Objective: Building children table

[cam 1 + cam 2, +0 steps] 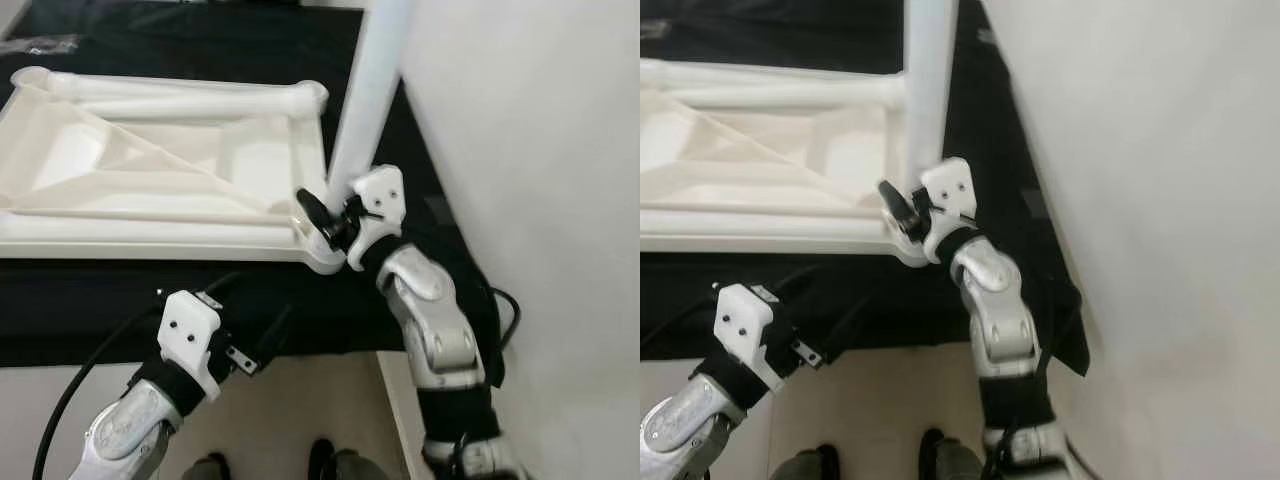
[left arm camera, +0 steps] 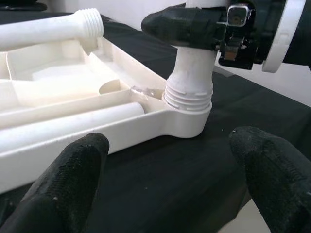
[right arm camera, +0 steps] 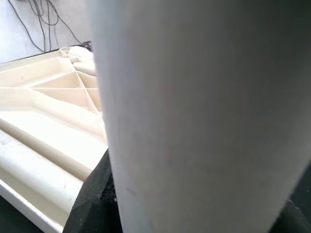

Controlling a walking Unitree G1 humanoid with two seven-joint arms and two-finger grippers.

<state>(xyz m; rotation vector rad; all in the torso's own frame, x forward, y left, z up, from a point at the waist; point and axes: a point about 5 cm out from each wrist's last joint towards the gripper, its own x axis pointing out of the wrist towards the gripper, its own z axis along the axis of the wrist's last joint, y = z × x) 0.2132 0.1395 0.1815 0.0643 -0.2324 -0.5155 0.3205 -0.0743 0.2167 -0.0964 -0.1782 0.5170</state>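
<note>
The white children's tabletop (image 1: pixel 150 245) lies upside down on a black cloth. A white leg (image 1: pixel 365 100) stands upright in its near right corner socket (image 2: pixel 187 121), threaded base (image 2: pixel 189 92) partly showing. My right gripper (image 1: pixel 335 215) is shut on this leg low down; the leg (image 3: pixel 194 121) looms large in the right wrist view. Three loose legs lie inside the tabletop, two along the far rim (image 1: pixel 180 90) and one along the near rim (image 1: pixel 130 213). My left gripper (image 2: pixel 165 179) hovers open and holding nothing at the cloth's front edge, short of that corner.
A white wall (image 1: pixel 540 150) rises close on the right of the upright leg. The black cloth (image 1: pixel 120 310) hangs over the front edge toward me. A black cable (image 1: pixel 90 370) runs along my left arm. My feet (image 1: pixel 320 462) show on the pale floor below.
</note>
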